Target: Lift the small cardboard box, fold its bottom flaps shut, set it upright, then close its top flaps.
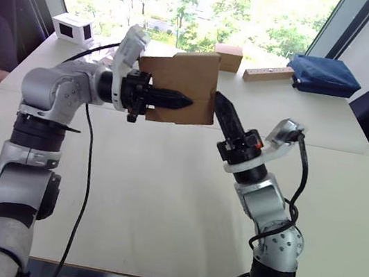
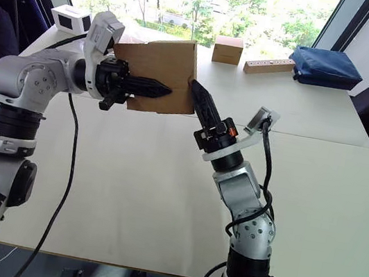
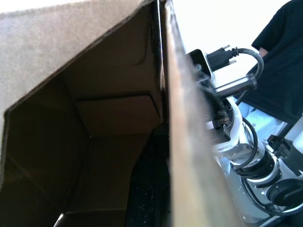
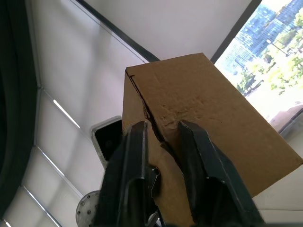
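From the head views, the left gripper [image 1: 169, 99] pinches a wall of the small cardboard box [image 1: 184, 75], held above the worktop [image 1: 164, 177]. In the left wrist view, the box interior looks empty. In the right wrist view, the right gripper [image 4: 163, 130], slightly spread, presses the bottom flaps; pushing off-centre could twist the box loose.

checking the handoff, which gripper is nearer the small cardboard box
Left. The left gripper is clamped on a wall of the small cardboard box, holding it above the table. The right gripper has nearly closed fingers at the box's right end.
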Robot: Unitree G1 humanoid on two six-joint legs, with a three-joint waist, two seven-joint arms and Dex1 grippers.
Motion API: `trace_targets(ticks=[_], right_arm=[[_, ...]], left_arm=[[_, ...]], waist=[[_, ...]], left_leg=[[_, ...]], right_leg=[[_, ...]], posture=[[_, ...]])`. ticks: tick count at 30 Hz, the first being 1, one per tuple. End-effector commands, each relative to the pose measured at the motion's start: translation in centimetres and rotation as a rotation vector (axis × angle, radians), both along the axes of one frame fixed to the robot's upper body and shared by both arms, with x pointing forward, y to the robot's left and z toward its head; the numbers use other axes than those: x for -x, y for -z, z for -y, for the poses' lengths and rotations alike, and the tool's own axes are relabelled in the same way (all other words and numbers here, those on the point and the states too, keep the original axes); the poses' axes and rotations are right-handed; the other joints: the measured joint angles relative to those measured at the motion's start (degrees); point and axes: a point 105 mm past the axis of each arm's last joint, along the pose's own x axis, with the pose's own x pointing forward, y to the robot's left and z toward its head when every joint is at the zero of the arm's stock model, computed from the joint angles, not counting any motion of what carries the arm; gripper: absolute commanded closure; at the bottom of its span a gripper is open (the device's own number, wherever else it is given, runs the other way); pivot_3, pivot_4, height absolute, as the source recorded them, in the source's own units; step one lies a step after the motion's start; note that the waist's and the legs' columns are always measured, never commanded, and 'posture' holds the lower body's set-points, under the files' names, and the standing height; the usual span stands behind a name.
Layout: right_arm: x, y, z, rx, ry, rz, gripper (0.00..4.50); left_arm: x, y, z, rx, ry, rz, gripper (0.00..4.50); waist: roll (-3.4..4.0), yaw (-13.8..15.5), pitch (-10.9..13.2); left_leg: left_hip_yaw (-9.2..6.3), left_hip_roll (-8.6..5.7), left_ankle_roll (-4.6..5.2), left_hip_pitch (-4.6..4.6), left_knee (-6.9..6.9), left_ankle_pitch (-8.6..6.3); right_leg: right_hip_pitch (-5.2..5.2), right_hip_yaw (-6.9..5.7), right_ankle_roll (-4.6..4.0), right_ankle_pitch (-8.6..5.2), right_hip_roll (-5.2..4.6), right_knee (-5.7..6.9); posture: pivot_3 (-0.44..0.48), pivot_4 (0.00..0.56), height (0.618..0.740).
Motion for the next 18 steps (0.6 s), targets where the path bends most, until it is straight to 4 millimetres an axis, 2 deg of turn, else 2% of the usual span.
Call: trace_targets(ticks=[1, 5, 12, 18], right_arm=[[0.9, -1.3, 0.1, -0.026, -0.007, 0.056, 4.43], [0.7, -1.2, 0.2, -0.023, 0.007, 0.05, 4.43], [-0.3, -1.3, 1.7, -0.049, 0.085, 0.036, 4.43], [-0.1, -1.4, 1.2, -0.032, 0.063, 0.044, 4.43]], left_arm=[[0.5, -1.5, 0.1, 0.021, 0.017, 0.061, 4.5], [0.6, -1.6, 0.1, 0.019, 0.02, 0.064, 4.5], [0.8, -1.6, 0.1, 0.017, 0.03, 0.066, 4.5], [0.6, -1.6, 0.1, 0.017, 0.026, 0.066, 4.5]], waist=[[0.0, 0.0, 0.0], [0.0, 0.0, 0.0], [0.0, 0.0, 0.0], [0.0, 0.0, 0.0]], left_leg=[[0.0, 0.0, 0.0, 0.0, 0.0, 0.0], [0.0, 0.0, 0.0, 0.0, 0.0, 0.0], [0.01, 0.0, 0.0, 0.0, 0.0, 0.0], [0.0, 0.0, 0.0, 0.0, 0.0, 0.0]], right_leg=[[0.0, 0.0, 0.0, 0.0, 0.0, 0.0], [0.0, 0.0, 0.0, 0.0, 0.0, 0.0], [0.0, 0.0, 0.0, 0.0, 0.0, 0.0], [0.0, 0.0, 0.0, 0.0, 0.0, 0.0]], posture=[[0.0, 0.15, 0.74], [0.0, 0.15, 0.74], [0.0, 0.15, 0.74], [0.0, 0.15, 0.74]])
